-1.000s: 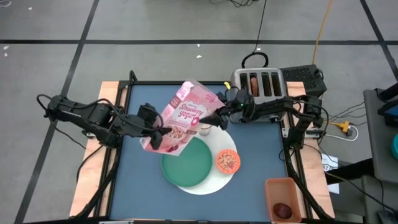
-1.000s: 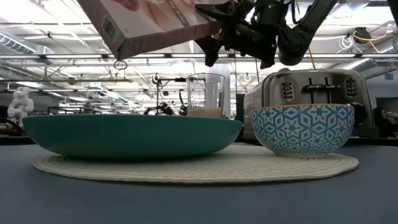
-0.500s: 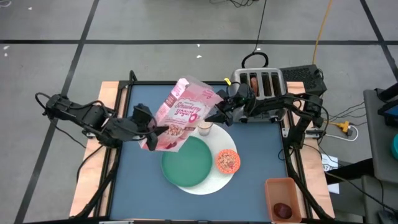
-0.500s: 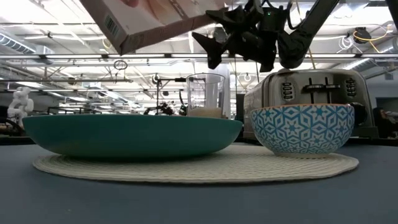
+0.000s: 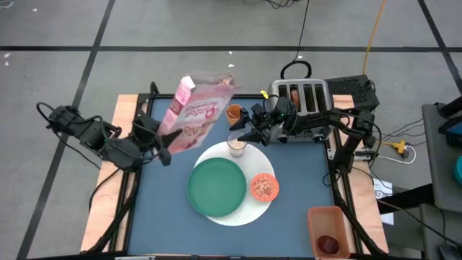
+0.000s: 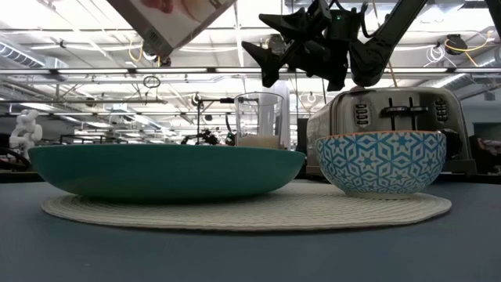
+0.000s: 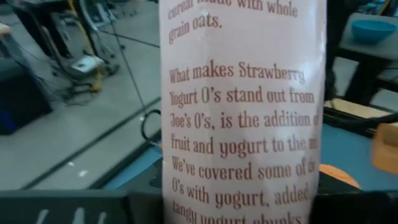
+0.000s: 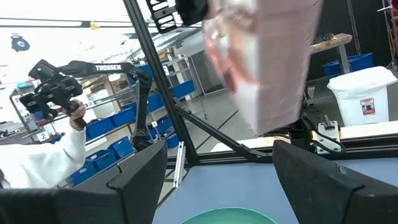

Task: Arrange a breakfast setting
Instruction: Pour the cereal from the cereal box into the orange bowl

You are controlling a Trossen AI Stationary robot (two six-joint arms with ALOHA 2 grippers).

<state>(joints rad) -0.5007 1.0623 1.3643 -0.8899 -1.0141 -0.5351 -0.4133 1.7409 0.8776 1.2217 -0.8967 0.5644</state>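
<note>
The pink cereal box (image 5: pixel 198 112) hangs tilted above the table's far left part, with my left gripper (image 5: pixel 168 144) shut on its lower end. In the low view only its bottom corner (image 6: pixel 168 19) shows at the top. My right gripper (image 5: pixel 243 131) stands open in the air above the milk glass (image 5: pixel 236 146), with nothing between its fingers (image 8: pixel 317 180). The green plate (image 5: pixel 216 186) and the small patterned bowl (image 5: pixel 264 186) rest on the white round mat (image 5: pixel 242 217). An orange cup (image 5: pixel 232 112) stands behind the glass. My left gripper pinches the box's lower end (image 7: pixel 171 202) between its two fingers (image 7: pixel 140 210), one on each broad face, with the narrow printed side toward the wrist camera. The fingers come from the table's left. The box is lifted clear, its open top leaning toward the far right.
The silver toaster (image 5: pixel 303 97) stands at the far right with something brown in one slot. An orange bin (image 5: pixel 328 230) at the near right holds a dark red fruit (image 5: pixel 328 244). Bare blue table lies at the near left. A person's sleeve shows beyond the table in the right wrist view.
My left gripper has swung toward the table's far left edge and up, rolling its wrist. The cereal box has gone with it, off from above the plate and away from my right gripper, and stands steeper with a narrow side turned up. My right gripper has stayed above the glass.
</note>
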